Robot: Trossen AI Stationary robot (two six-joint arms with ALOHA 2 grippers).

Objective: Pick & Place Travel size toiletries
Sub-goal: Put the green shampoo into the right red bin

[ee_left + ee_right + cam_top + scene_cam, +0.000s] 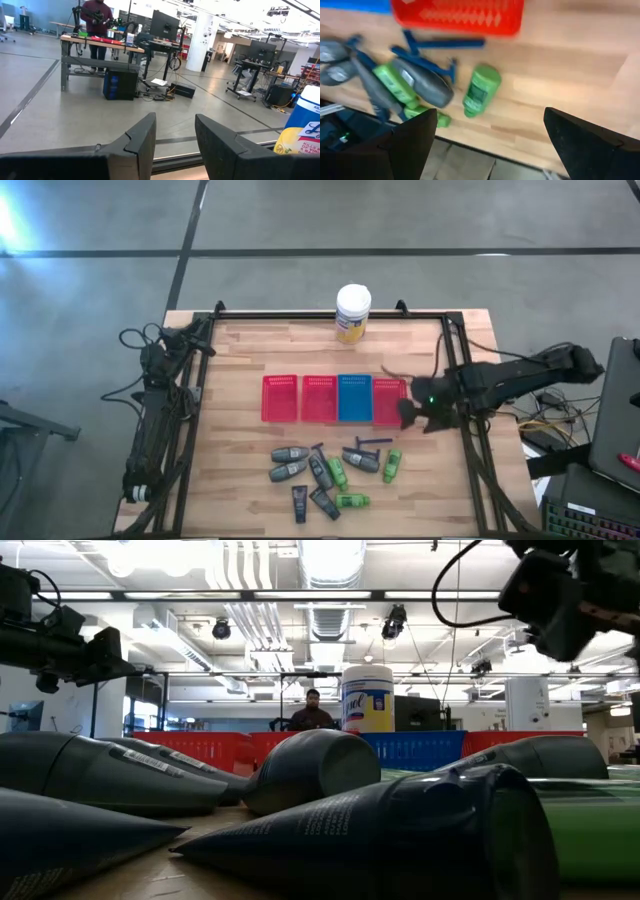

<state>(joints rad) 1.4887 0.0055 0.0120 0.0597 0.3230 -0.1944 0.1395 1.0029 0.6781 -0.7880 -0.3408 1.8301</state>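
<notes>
Green bottle (481,90) lengthwise toward tray (457,15)

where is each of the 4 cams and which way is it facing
High: overhead, looking straight down on table; both arms show.
Low: at tabletop height among the toiletries, facing the room; arms up top.
Left wrist: parked at table's left edge, facing the room past the left gripper.
Right wrist: looks down past the open right gripper.
Shared: green bottle, high and right wrist.

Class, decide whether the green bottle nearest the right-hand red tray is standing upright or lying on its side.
Lying on its side. The green bottle shows its full length flat against the wooden table, with the open right gripper above it.
</notes>
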